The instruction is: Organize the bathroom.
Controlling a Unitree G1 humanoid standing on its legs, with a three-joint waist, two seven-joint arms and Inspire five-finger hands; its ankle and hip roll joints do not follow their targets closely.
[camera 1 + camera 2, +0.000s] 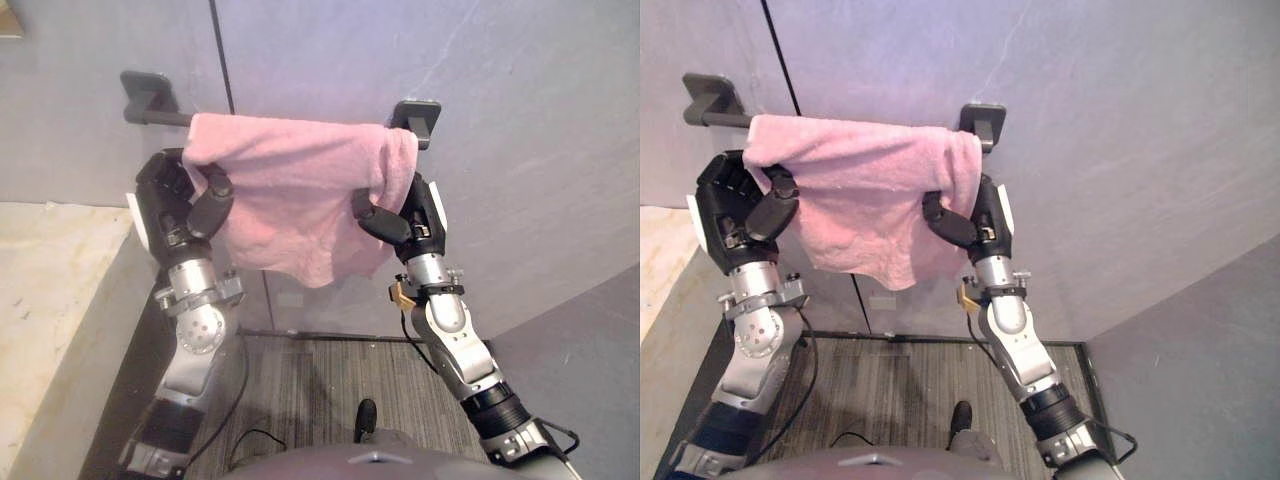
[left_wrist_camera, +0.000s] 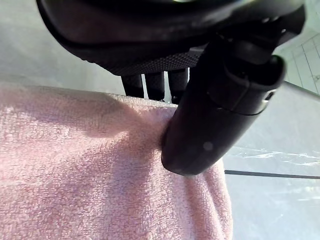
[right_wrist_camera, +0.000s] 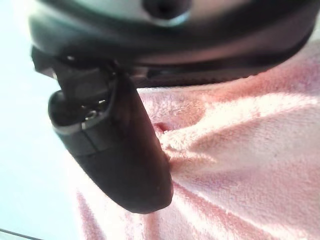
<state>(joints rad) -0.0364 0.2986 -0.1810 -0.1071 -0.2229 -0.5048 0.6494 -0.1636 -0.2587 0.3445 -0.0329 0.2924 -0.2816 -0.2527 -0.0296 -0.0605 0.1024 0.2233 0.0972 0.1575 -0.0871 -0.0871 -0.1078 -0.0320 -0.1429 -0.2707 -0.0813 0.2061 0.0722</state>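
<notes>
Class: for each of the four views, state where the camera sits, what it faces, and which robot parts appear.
Left eye, head: faces pink towel on rail; left hand, right hand pinch it.
Right eye: same scene, beside it.
Left wrist: along thumb onto towel.
Right wrist: likewise.
All share the towel.

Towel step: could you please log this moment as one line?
pink towel draped over towel bar | left robot hand pinching towel | right robot hand pinching towel

Pink towel [image 1: 300, 195], black rail [image 1: 160, 117]
</notes>
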